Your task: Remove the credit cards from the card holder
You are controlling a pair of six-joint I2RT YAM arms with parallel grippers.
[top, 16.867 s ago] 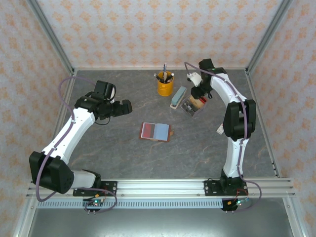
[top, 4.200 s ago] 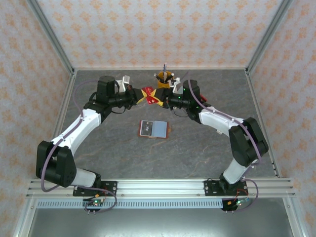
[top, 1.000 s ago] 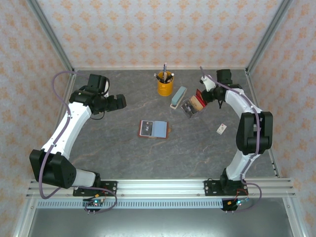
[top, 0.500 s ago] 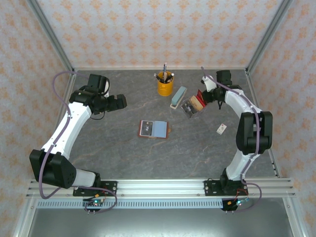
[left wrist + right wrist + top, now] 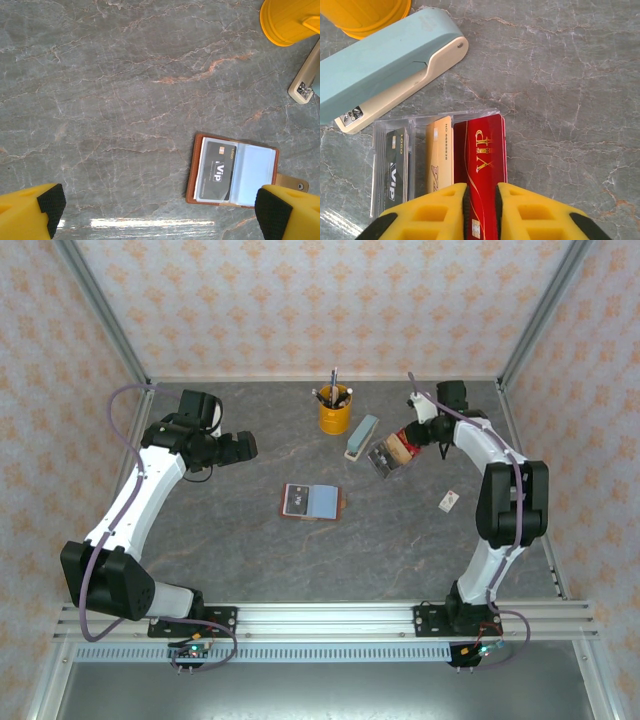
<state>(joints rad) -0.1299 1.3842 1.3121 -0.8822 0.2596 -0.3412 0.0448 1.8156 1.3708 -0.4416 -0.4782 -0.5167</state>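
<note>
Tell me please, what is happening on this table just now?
The right tool is down at a red card, which sits in a clear box with a yellow card near the stapler; whether it grips it I cannot tell. The card holder lies open in the middle of the table, a black card in it. The left tool hovers wide open, holding nothing.

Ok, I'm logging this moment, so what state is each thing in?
Card holder: open flat, black card inside.
Red card: in the clear box, beside the yellow card.
Stapler: closed.
Pen cup: upright.
Left pincer: wide open, empty.
Right pincer: slightly parted over the red card.
</note>
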